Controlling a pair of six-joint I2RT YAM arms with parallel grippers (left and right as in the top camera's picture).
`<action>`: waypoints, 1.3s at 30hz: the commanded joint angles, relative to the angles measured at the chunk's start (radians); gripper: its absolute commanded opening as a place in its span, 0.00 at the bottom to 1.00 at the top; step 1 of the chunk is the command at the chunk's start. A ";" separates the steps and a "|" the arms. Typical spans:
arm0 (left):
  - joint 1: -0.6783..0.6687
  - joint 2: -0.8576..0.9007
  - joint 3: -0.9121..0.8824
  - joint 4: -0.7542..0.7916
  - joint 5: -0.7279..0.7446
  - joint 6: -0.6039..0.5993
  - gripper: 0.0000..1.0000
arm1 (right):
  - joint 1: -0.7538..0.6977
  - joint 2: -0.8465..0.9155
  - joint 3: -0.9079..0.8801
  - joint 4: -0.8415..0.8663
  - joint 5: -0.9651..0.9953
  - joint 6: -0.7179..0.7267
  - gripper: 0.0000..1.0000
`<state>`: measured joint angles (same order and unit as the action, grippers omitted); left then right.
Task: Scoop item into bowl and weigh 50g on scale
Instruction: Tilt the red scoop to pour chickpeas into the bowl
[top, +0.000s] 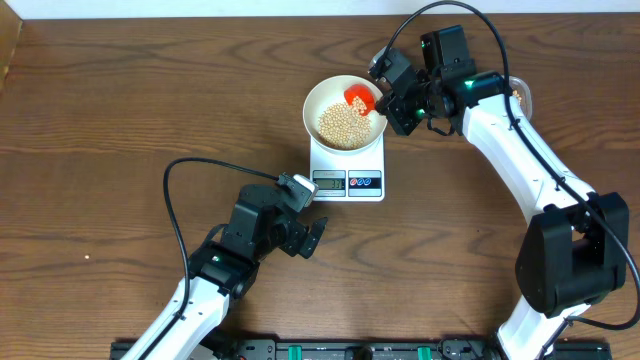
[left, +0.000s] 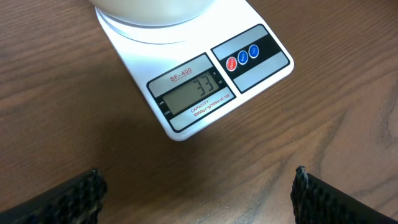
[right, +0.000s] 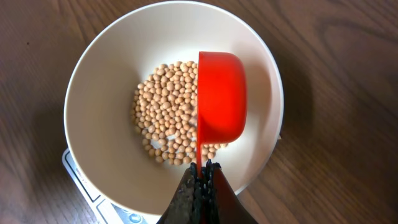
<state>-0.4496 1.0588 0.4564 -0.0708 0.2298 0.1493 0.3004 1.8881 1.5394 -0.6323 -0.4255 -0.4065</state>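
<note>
Scoop (right: 221, 93) within bowl (right: 93, 93) rim, bowl atop scale (top: 347, 165) — left gripper (left: 198, 190) apart

overhead top-down, wide; wrists close: left sees scale (left: 186, 93), right bowl (right: 99, 106); both in overhead.

Beans (right: 163, 121) in white bowl (right: 102, 68) atop scale (left: 186, 93)

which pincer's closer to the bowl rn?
Right. The right pincer is over the rim of the bowl, shut on the scoop tipped above the beans. The left pincer hangs open in front of the scale, apart from the bowl.
</note>
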 joint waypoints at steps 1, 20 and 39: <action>0.001 0.006 0.002 0.001 -0.013 -0.013 0.97 | 0.008 -0.031 0.015 0.002 -0.003 -0.014 0.01; 0.001 0.006 0.002 0.001 -0.013 -0.013 0.97 | 0.008 -0.031 0.015 0.004 -0.053 -0.005 0.01; 0.001 0.006 0.002 0.001 -0.013 -0.013 0.97 | 0.008 -0.031 0.015 0.016 -0.059 0.002 0.01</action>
<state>-0.4496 1.0588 0.4564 -0.0708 0.2298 0.1493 0.3004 1.8874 1.5394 -0.6189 -0.4637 -0.4057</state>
